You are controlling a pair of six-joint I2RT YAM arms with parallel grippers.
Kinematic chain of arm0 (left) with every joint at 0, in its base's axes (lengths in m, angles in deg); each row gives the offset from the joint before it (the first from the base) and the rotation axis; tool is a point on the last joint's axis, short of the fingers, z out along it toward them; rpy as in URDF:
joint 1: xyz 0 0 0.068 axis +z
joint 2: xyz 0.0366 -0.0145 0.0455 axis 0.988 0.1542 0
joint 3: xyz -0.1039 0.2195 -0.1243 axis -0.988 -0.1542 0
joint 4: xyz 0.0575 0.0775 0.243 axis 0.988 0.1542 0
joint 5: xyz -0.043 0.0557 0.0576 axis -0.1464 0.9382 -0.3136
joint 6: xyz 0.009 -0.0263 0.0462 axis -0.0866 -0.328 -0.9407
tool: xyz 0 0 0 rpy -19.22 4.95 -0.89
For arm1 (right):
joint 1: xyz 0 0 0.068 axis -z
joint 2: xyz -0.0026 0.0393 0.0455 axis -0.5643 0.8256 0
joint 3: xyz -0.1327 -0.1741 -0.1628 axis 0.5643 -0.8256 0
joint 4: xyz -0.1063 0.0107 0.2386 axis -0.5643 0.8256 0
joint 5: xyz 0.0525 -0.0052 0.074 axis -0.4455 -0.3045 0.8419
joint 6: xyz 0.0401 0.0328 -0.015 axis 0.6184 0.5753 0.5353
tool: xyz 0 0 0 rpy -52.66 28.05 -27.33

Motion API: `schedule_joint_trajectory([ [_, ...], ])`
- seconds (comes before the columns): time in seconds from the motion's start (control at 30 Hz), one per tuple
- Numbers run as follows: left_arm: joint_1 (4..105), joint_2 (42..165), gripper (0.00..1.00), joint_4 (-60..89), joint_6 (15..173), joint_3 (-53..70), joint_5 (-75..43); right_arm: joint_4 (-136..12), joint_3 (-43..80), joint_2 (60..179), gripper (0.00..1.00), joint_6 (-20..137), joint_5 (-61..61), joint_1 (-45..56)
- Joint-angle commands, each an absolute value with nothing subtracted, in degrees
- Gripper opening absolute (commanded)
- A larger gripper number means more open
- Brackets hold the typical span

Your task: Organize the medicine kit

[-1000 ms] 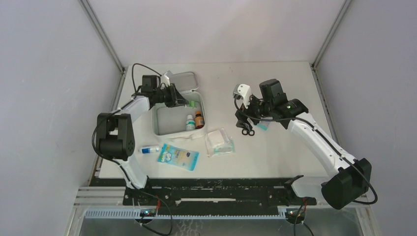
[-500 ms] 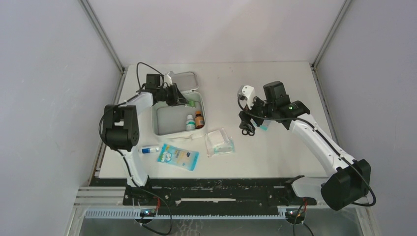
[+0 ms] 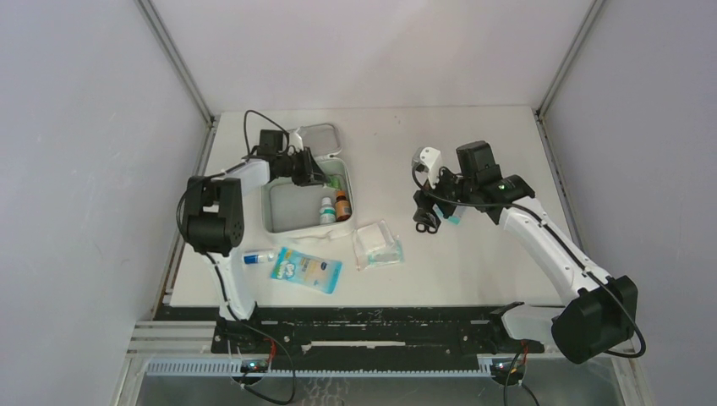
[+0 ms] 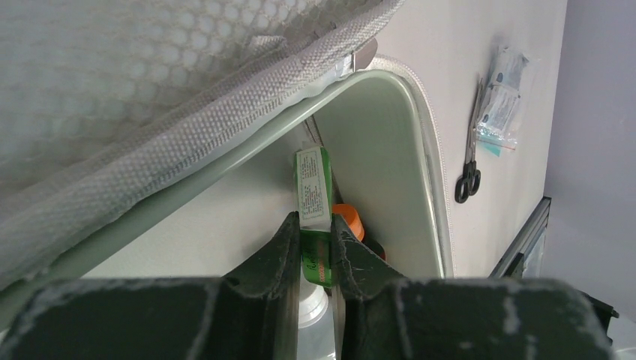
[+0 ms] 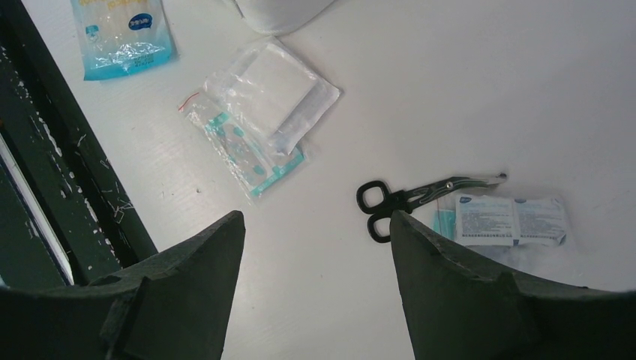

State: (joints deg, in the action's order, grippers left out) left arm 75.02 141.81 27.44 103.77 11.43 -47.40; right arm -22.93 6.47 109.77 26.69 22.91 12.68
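Left end effector (image 4: 315, 226), clamped on a green tube (image 4: 313, 180), sits in the far corner of the medicine kit (image 3: 287, 211), open on the bench (image 3: 473, 135). It should lower the tube beside the orange-capped bottle (image 4: 351, 222) before releasing, clear of the lid (image 4: 150, 90).

The medicine kit (image 3: 290, 211) is a white, rounded-square soft zip case lying open on the tabletop (image 3: 473, 271), just beyond the blue-and-white flat packet (image 3: 306, 270), on the side away from the arm bases. Its shallow base sits flat, with a pale green inner rim and a zip running round the edge (image 4: 429, 150). The lid, lined with grey mesh, is hinged on the edge farthest from the packet and is folded open, back beyond the base.
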Motion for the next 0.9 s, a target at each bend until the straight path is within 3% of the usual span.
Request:
schedule_joint_trajectory([
  [0.0,74.50,142.30,0.21,24.38,104.50,14.73,-49.13,-25.11,6.15,107.70,0.70,27.42,24.42,13.48],
  [0.17,74.29,143.07,0.25,24.42,104.67,14.94,-48.66,-25.13,5.96,107.70,0.70,27.38,24.64,13.61],
  [0.87,74.31,143.38,0.65,35.24,96.55,18.98,-41.49,-25.30,5.61,107.69,0.70,27.39,24.42,13.88],
])
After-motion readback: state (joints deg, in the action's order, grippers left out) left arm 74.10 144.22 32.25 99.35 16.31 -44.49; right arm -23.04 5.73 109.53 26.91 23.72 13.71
